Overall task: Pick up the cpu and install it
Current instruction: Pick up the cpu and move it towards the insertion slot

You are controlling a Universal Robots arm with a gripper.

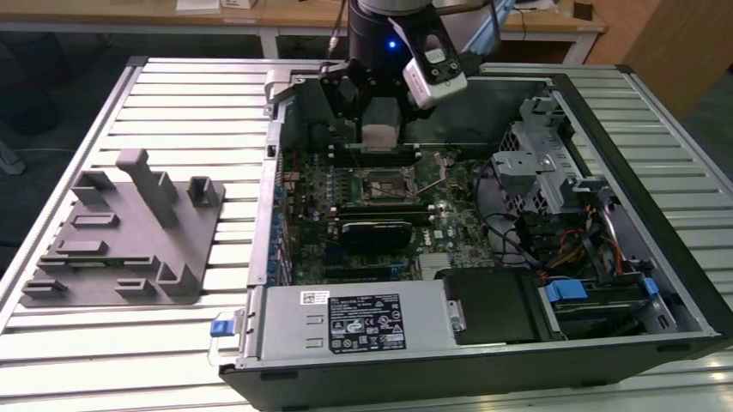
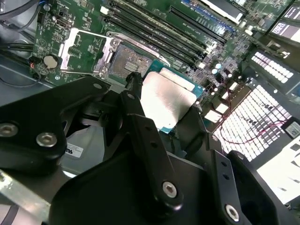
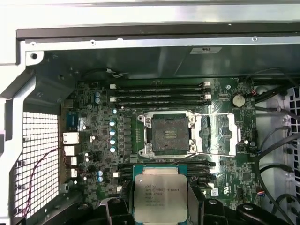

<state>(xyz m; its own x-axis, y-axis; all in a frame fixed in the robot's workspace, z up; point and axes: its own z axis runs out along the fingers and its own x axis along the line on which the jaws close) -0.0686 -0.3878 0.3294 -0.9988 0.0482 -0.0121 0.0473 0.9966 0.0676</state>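
Slatted tabletop [image 1: 172, 103] carries an open computer case [image 1: 458, 378]. Inside it, the tool [image 3: 160, 210] clamps the cpu [image 3: 160, 194] by 2 opposite edges, flat over the memory slots [image 3: 201, 165]. It sits just short of the open socket [image 3: 168, 133], edges parallel.

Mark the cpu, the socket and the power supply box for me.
cpu [image 3: 161, 199]: first wrist view, middle of its silver top.
socket [image 3: 169, 133]: first wrist view, middle of the open contact field.
power supply box [image 1: 287, 330]: exterior view, bare grey metal beside its label.
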